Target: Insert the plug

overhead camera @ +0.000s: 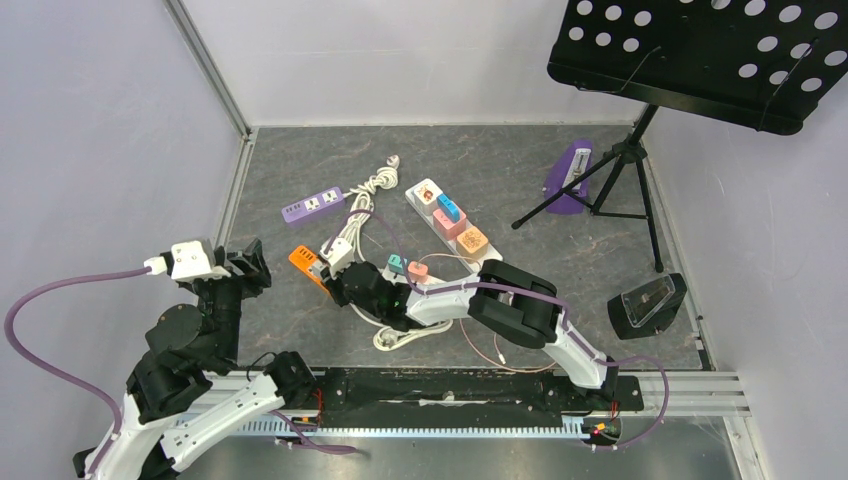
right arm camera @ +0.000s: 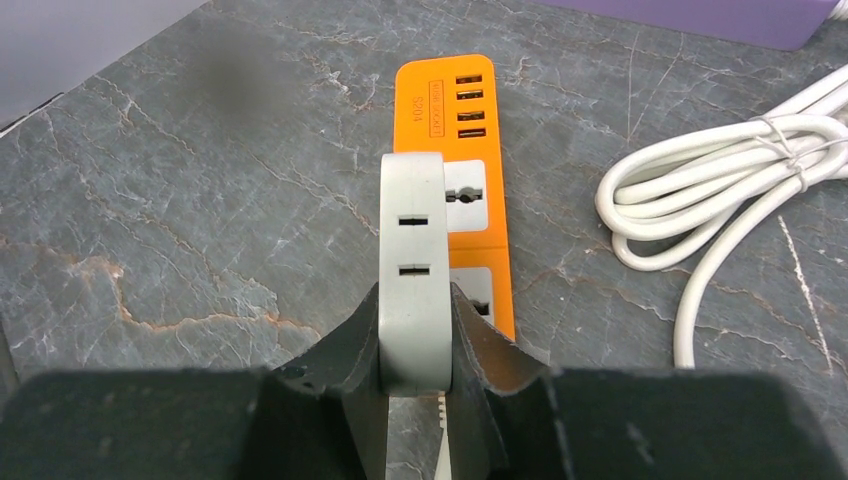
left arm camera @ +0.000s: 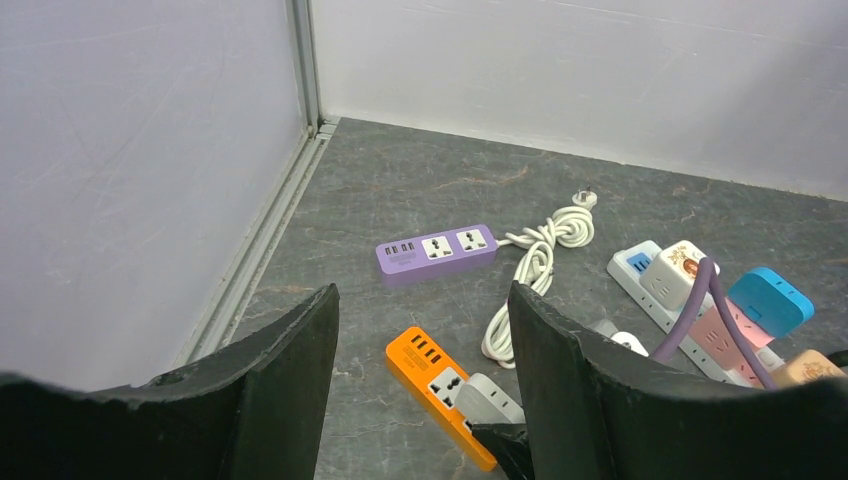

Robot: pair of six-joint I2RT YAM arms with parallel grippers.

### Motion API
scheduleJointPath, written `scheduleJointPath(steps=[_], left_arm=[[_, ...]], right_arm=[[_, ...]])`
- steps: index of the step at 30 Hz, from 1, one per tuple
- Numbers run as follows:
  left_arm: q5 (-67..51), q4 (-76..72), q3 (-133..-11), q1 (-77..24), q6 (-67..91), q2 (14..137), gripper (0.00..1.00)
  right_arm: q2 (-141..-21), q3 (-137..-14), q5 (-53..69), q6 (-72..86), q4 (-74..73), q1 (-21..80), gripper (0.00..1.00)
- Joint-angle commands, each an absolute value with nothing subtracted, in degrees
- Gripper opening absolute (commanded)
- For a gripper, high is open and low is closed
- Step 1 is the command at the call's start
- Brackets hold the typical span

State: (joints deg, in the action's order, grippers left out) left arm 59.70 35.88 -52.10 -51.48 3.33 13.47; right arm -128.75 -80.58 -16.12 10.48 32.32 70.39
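Observation:
My right gripper (right arm camera: 413, 335) is shut on a grey plug (right arm camera: 412, 250) with two slots on its top face. The plug sits over the left edge of an orange power strip (right arm camera: 445, 100), beside its sockets; its pins are hidden, so I cannot tell whether they touch a socket. In the top view the right gripper (overhead camera: 340, 275) is over the orange strip (overhead camera: 303, 260). My left gripper (overhead camera: 250, 265) hangs open to the left of the strip. The left wrist view shows its fingers (left arm camera: 290, 370) wide apart, with the orange strip (left arm camera: 425, 365) on the floor beyond and the grey plug (left arm camera: 488, 398) held in my right gripper.
A purple power strip (overhead camera: 313, 205) and a coiled white cord (overhead camera: 375, 185) lie behind the orange one. A white strip (overhead camera: 425, 205) carrying several coloured adapters lies to the right. A music stand (overhead camera: 700, 50), a purple object (overhead camera: 568, 180) and a black box (overhead camera: 648, 303) stand at the right.

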Motion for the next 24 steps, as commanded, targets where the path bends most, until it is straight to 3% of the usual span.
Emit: scheduleJointPath(steps=[1, 24], left_arm=[[60.6, 33.9, -52.0, -51.6, 1.5, 13.2, 0.69], [60.7, 34.3, -52.2, -51.5, 1.5, 12.1, 0.69]], right_arm=[[-131.0, -83.7, -16.6, 12.6, 26.1, 71.3, 0.00], [-133.0, -76.9, -22.6, 9.3, 25.1, 71.6, 0.00]])
